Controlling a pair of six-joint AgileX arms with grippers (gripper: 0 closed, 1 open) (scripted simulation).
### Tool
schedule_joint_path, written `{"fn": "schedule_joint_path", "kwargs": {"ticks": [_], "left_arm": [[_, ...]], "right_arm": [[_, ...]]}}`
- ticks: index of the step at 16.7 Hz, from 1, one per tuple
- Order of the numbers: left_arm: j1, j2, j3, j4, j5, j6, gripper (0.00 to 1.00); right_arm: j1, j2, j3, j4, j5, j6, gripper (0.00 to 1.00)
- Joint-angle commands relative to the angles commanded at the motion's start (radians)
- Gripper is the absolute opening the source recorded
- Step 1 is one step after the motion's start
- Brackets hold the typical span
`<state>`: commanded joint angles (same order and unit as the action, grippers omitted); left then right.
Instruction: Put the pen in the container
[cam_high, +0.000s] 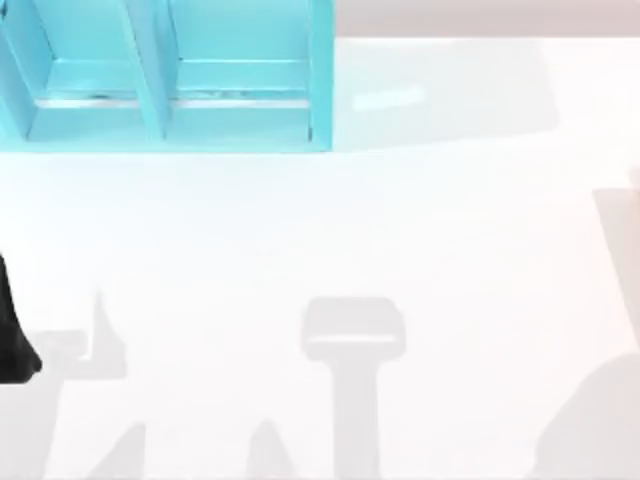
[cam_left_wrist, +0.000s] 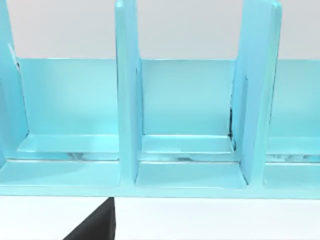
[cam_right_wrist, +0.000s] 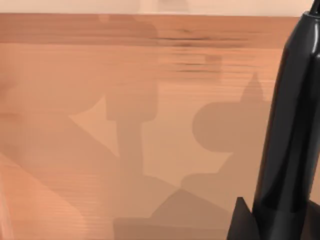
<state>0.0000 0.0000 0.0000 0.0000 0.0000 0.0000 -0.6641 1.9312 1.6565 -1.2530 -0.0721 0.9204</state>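
We see the pen (cam_right_wrist: 292, 115) in the right wrist view as a glossy black shaft. It stands nearly upright in our right tool (cam_right_wrist: 250, 222), whose dark finger presses against its lower end, so the tool is closed around it. The pen is clear of the tabletop (cam_high: 450, 250); we cannot tell over which part. The turquoise container (cam_high: 320, 80) sits at the tabletop's far left corner, its upright dividers (cam_left_wrist: 127, 100) splitting it into compartments. Our left tool (cam_high: 15, 340) is at the tabletop's left edge, facing the container; we cannot tell how far open it is.
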Motion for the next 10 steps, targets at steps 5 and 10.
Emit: {"fn": "schedule_joint_path", "kwargs": {"ticks": [5, 10], "left_arm": [[0.0, 0.0, 0.0, 0.0, 0.0, 0.0, 1.0], [0.0, 0.0, 0.0, 0.0, 0.0, 0.0, 1.0]], "right_arm": [[0.045, 0.004, -0.054, 0.031, 0.019, 0.035, 0.0], [0.113, -0.005, -0.203, 0.142, 0.055, 0.087, 0.0]]}}
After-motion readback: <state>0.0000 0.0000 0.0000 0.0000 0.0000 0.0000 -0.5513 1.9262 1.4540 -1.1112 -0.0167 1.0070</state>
